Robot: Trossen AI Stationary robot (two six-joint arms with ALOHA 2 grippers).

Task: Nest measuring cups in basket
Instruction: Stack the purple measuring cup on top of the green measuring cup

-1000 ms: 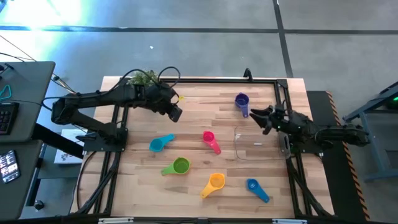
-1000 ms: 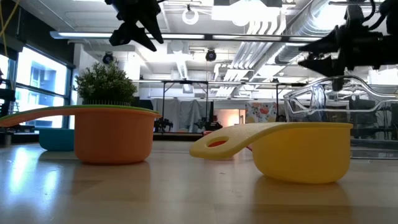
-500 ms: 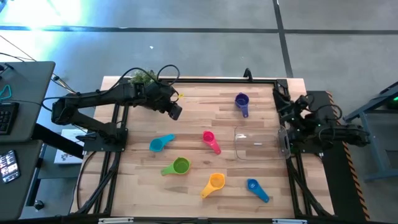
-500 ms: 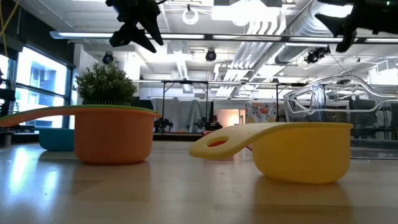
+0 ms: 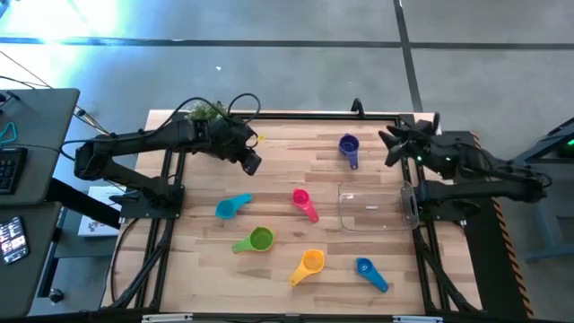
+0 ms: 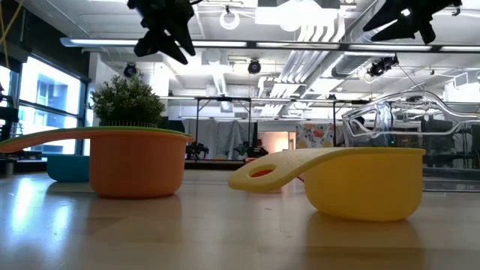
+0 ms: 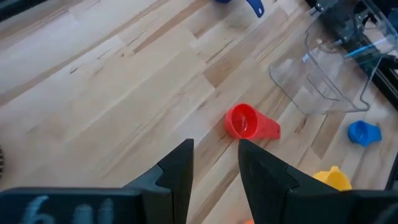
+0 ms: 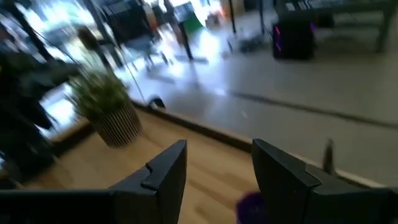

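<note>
1. Since a second ago only the right gripper (image 5: 392, 146) has moved: from over the basket's (image 5: 369, 207) far rim it has pulled away to the table's far right corner and lifted; the cups and the left arm lie as before.
2. Six cups show on the wood, none in the basket: purple (image 5: 349, 146) is beside the right gripper, nearest to it; magenta (image 5: 303, 201), teal (image 5: 231, 207), green (image 5: 257, 239), orange (image 5: 309, 262) and blue (image 5: 367, 269) lie farther off.
3. The basket sits empty just nearward of the right gripper, by the right edge.
4. Right gripper: fingers spread, holding nothing.
5. Left gripper (image 5: 251, 161) hangs high above the far-left boards, fingers apart, empty; magenta is the cup ahead of it in its wrist view.
6. Judged step: the first pick. Next the right gripper likely must descend on the purple cup, close on it, and carry it to the basket.
</note>
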